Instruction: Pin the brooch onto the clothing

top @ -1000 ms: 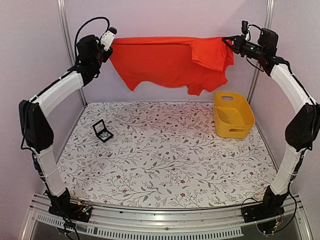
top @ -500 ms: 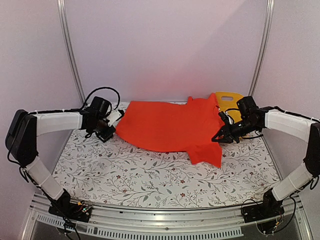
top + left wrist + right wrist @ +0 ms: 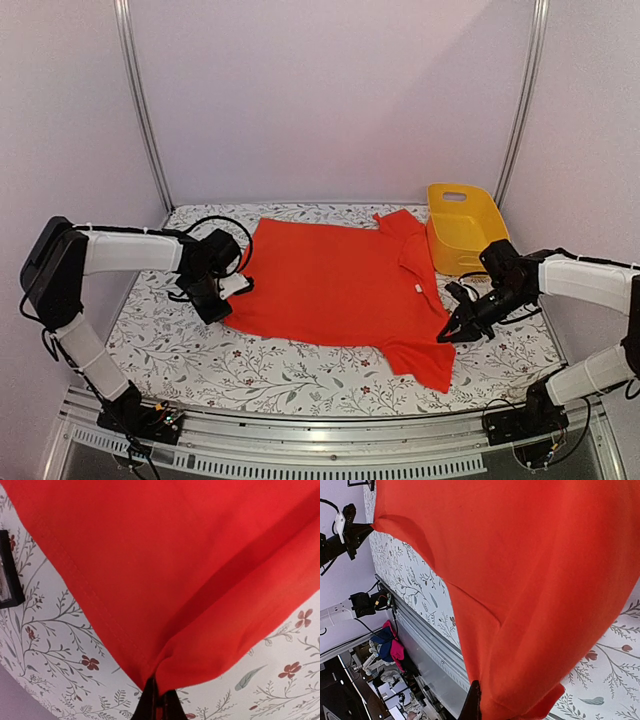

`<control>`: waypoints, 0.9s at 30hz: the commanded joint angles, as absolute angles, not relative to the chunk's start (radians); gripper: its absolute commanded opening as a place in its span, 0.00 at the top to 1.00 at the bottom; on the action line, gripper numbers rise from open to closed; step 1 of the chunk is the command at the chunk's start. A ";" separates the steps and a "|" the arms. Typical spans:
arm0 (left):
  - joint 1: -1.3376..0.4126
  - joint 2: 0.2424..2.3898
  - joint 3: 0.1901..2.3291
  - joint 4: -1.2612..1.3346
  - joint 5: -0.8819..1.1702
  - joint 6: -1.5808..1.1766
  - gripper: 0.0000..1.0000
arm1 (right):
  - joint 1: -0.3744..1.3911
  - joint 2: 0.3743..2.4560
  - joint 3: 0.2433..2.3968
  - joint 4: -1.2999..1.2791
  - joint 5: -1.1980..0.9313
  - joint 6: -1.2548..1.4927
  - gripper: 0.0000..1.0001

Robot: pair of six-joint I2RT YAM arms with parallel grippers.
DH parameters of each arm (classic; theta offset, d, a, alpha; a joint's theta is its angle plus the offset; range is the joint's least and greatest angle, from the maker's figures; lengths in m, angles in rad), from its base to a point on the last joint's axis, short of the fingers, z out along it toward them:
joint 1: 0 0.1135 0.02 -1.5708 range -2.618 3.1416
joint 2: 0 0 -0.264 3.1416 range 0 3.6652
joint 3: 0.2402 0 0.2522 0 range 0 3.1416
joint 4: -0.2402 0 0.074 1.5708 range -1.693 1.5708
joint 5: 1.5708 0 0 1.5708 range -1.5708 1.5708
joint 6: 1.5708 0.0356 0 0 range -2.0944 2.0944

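The shirt point(image 3: 335, 285) lies spread on the worktop point(image 3: 300, 372) beside the basket point(image 3: 462, 252). The left end effector point(image 3: 222, 308) pinches its edge far from the basket, the right end effector point(image 3: 444, 336) the near edge. The brooch is partly seen. Release gently, leaving cloth flat.

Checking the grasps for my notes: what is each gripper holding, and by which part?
Both are shut on the T-shirt: the left gripper pinches a hem corner, the right gripper pinches the edge by the near sleeve.
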State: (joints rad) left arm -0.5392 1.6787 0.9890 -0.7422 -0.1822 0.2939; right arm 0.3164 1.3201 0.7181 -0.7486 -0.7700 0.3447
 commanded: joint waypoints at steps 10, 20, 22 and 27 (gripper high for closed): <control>-0.634 1.621 0.954 -0.951 -0.192 0.203 1.00 | 0.324 1.244 0.662 -0.884 -0.707 0.351 1.00; -0.666 1.629 0.989 -0.977 -0.159 0.186 0.86 | 0.322 1.340 0.773 -0.883 -0.422 0.340 0.53; -0.699 1.626 0.987 -1.024 -0.153 0.182 0.57 | 0.322 1.370 0.822 -0.913 -0.379 0.329 0.47; -0.726 1.650 1.026 -1.141 -0.280 0.091 0.46 | 0.357 1.323 1.012 -0.973 -0.195 0.380 0.48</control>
